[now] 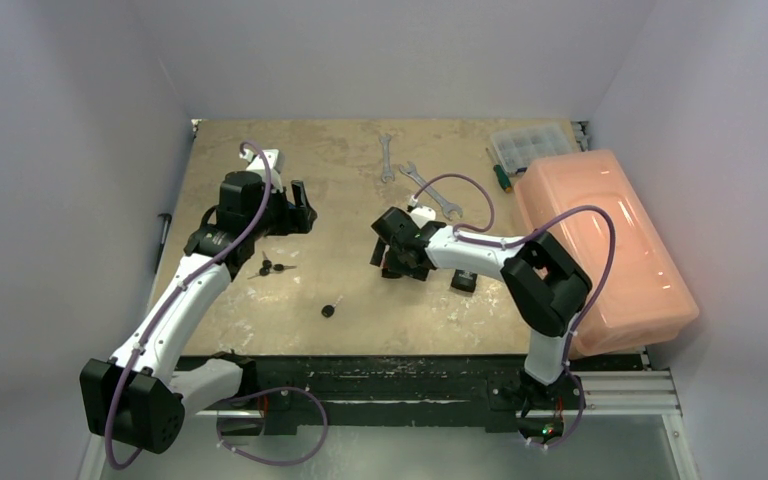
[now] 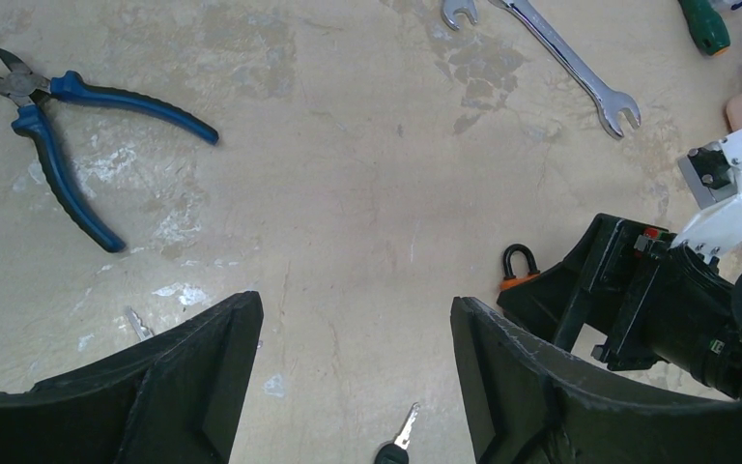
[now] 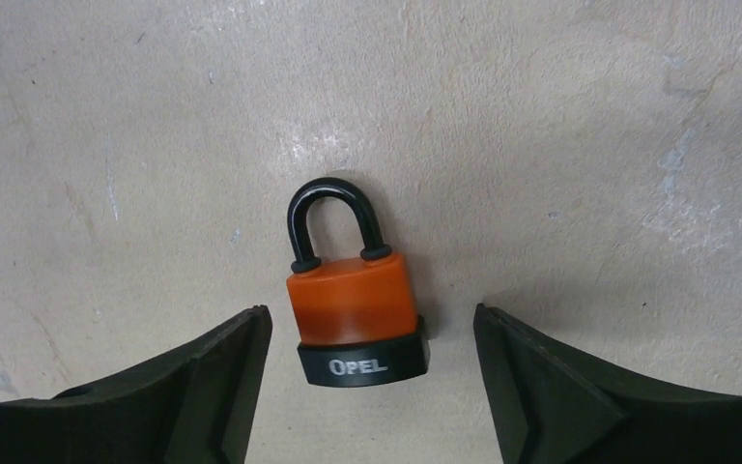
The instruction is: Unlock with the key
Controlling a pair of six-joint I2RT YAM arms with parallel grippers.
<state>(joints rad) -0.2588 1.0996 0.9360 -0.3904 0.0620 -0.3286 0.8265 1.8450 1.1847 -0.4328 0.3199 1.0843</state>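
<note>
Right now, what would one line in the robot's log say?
right hand: open, straddling orange padlock, black shackle closed | left hand: open, empty | black-headed silver key: on table, ungripped

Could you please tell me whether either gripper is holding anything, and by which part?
Nothing is held. The right gripper is open, the padlock lying untouched between its fingers; the left gripper is open too.

Pliers [image 2: 116,97], wrench [image 2: 565,66], screwdriver [image 2: 705,24], orange bin [image 1: 640,260]

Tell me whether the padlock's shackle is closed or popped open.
Closed. In the right wrist view, both legs of the black shackle sit down in the body of the orange padlock, with no gap showing at either leg.
</note>
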